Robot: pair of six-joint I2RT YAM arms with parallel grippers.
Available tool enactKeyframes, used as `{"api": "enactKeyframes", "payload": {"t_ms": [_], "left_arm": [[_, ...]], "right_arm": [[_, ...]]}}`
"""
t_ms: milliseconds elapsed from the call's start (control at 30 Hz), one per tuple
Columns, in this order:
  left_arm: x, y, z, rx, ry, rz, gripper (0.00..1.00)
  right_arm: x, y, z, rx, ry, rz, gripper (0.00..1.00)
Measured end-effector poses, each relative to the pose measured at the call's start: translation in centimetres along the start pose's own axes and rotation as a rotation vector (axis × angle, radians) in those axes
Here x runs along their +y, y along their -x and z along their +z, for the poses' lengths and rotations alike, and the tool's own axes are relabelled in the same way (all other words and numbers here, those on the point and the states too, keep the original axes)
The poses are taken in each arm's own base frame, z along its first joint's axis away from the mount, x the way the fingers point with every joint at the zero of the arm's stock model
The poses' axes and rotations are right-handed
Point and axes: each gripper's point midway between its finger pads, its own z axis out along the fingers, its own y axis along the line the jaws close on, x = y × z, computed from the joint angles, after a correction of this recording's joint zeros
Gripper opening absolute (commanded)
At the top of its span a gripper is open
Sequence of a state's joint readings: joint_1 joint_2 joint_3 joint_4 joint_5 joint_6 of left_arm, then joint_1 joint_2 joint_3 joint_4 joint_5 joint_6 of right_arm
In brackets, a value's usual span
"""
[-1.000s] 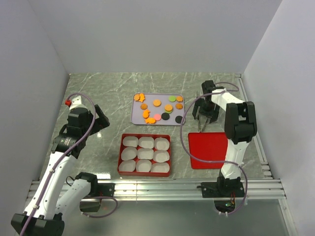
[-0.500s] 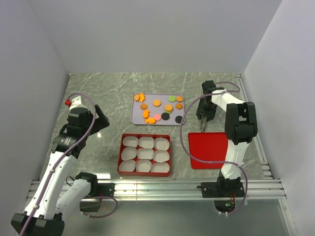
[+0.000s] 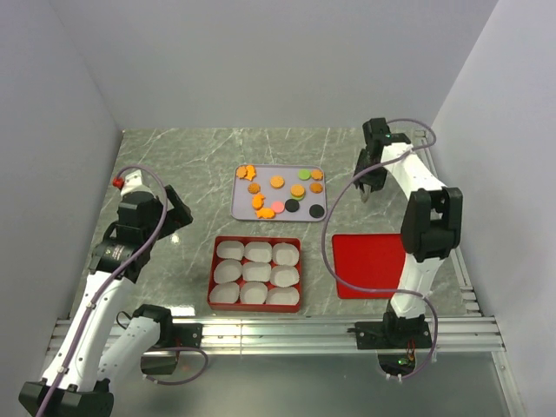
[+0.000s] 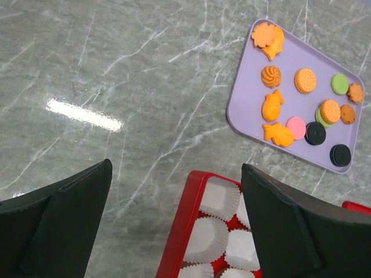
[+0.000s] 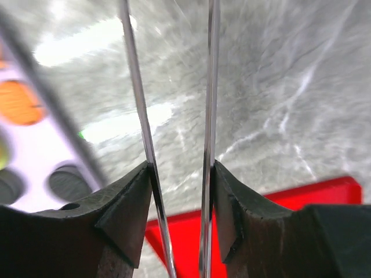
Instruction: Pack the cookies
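Observation:
The cookies (image 3: 278, 193) lie spread on a lilac tray (image 3: 238, 210) at mid-table: orange, green, pink and black discs and a few orange shapes. My right gripper (image 3: 367, 188) hangs just right of the tray, above the table. In the right wrist view it (image 5: 179, 174) is shut on a pair of thin metal tongs (image 5: 207, 116), whose two blades stay apart and point away from the camera. An orange cookie (image 5: 17, 102) and a dark one (image 5: 66, 182) show at the left there. My left gripper (image 4: 174, 174) is open and empty, high over the bare table, left of and behind the red box (image 4: 182, 226).
The red box (image 3: 214, 271) holds several white paper cups (image 3: 257, 272) near the front. A flat red lid (image 3: 367, 265) lies to its right, nearer the front than my right gripper. Grey walls close in left, right and behind.
My right gripper closed on the tongs near the red lid's far edge, then lifted them and swung back and slightly right. The left arm stayed put.

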State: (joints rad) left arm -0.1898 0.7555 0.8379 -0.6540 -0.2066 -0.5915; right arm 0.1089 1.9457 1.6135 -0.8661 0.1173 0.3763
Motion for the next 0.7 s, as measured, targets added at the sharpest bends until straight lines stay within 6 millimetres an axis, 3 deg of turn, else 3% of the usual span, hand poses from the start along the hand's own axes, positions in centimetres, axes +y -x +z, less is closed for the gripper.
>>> {"api": "enactKeyframes", "payload": {"t_ms": [133, 300, 533, 700], "left_arm": [[0.0, 0.2, -0.2, -0.009, -0.006, -0.002, 0.99], [-0.2, 0.4, -0.5, -0.022, -0.017, -0.005, 0.99], [-0.4, 0.5, -0.7, -0.028, -0.029, -0.007, 0.99], [-0.4, 0.4, -0.8, -0.026, -0.033, -0.004, 0.99]], "right_arm": [[-0.2, 1.5, -4.3, -0.071, 0.021, 0.007, 0.51], [-1.1, 1.3, -8.3, -0.109, 0.031, 0.013, 0.51], [-1.8, 0.1, -11.5, -0.12, 0.043, 0.011, 0.51], [-1.1, -1.2, -13.5, -0.116, 0.086, -0.012, 0.51]]}}
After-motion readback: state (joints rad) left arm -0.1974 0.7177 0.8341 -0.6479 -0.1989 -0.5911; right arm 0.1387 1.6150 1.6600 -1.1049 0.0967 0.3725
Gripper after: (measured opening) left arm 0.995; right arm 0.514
